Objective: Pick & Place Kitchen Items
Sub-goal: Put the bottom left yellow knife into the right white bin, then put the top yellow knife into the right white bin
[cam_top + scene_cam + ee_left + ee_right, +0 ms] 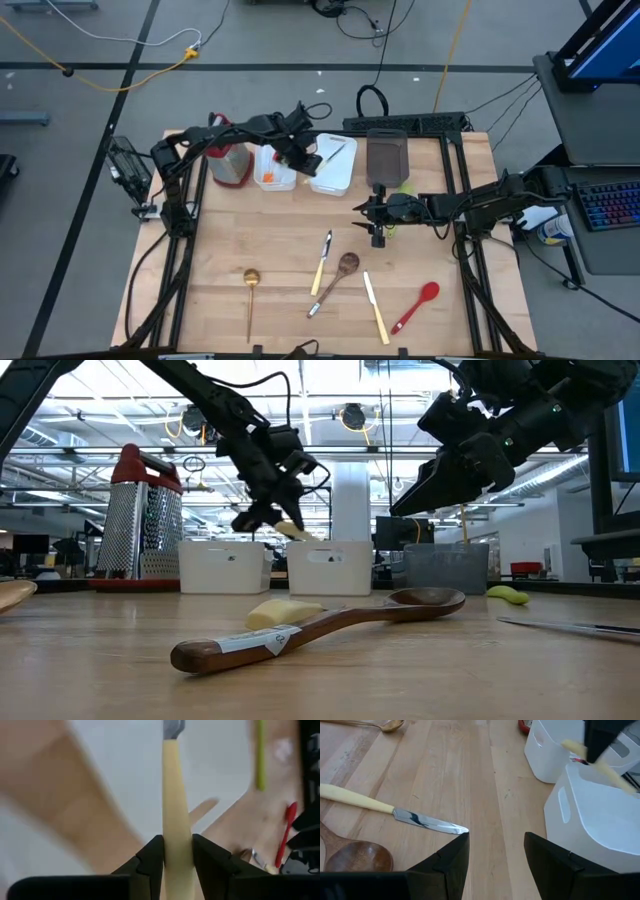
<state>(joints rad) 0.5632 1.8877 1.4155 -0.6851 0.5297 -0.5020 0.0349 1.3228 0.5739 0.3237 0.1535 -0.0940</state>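
High view, left gripper (303, 157) pinching cream-handled knife (333, 154) over white bin (335, 180), right gripper (377, 222) spread.

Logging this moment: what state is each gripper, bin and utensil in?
left gripper: shut on cream-handled knife, over a white bin
right gripper: open, empty
grey bin: upright
wooden spoon: lying on table
red spoon: lying on table
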